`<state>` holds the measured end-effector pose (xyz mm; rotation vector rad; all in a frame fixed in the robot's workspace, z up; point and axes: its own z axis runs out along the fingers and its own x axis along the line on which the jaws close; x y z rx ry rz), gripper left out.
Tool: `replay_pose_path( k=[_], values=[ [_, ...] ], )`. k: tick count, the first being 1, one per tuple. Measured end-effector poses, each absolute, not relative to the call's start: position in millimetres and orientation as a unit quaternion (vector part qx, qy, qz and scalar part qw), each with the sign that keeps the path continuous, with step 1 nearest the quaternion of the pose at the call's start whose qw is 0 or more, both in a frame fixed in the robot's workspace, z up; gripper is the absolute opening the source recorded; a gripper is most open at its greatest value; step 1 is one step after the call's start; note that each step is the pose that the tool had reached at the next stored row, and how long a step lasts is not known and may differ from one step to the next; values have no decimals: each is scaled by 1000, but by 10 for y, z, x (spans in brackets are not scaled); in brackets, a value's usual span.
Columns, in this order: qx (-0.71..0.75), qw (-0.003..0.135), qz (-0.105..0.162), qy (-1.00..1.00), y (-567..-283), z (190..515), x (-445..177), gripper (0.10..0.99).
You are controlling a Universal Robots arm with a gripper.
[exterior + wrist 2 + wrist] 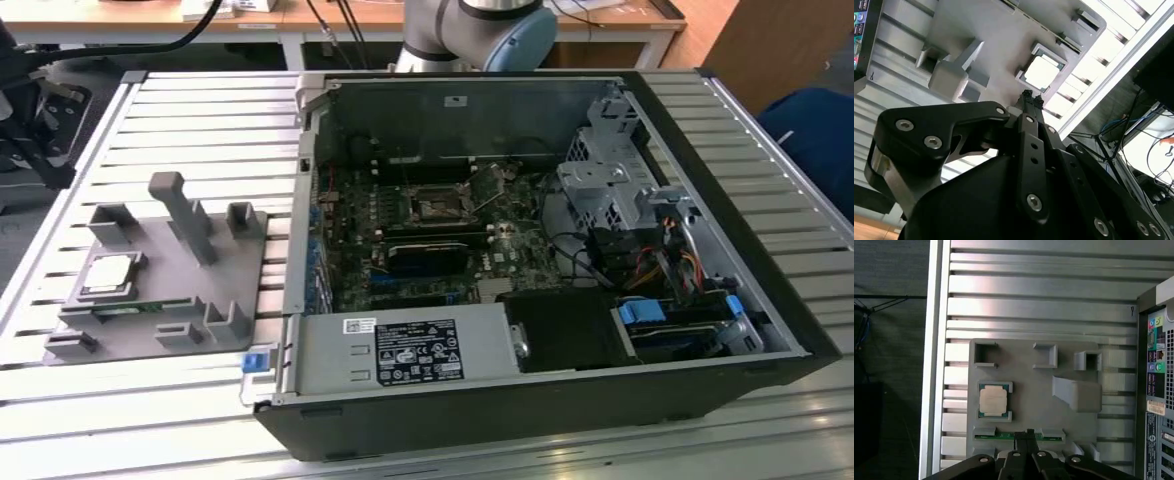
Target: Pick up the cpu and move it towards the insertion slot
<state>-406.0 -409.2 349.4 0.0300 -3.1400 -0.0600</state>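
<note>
Your gripper (1029,432) has its jaws closed tip to tip with nothing between them, hanging over the memory stick (1004,436) at the tray's (1029,375) edge. The cpu (992,400) lies flat in its tray pocket, near the tips but untouched. In the exterior view, the tray sits on the table (200,120) at the exterior view's left of the open case (534,420). The slot (437,207) lies inside the case, well apart from the cpu.

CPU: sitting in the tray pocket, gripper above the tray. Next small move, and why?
Probably slide the gripper across until it is centred over the cpu. In the first wrist view its closed tips hang over the green memory stick at the edge of the tray, off to one side of the cpu, which lies flat in its pocket.
</note>
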Motion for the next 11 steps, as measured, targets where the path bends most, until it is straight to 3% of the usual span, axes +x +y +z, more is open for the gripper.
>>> replay_pose_path(
  k=[11],
  values=[
    [9, 0, -19, -1000, -4035, 3478, -4244, 106]
  ],
)
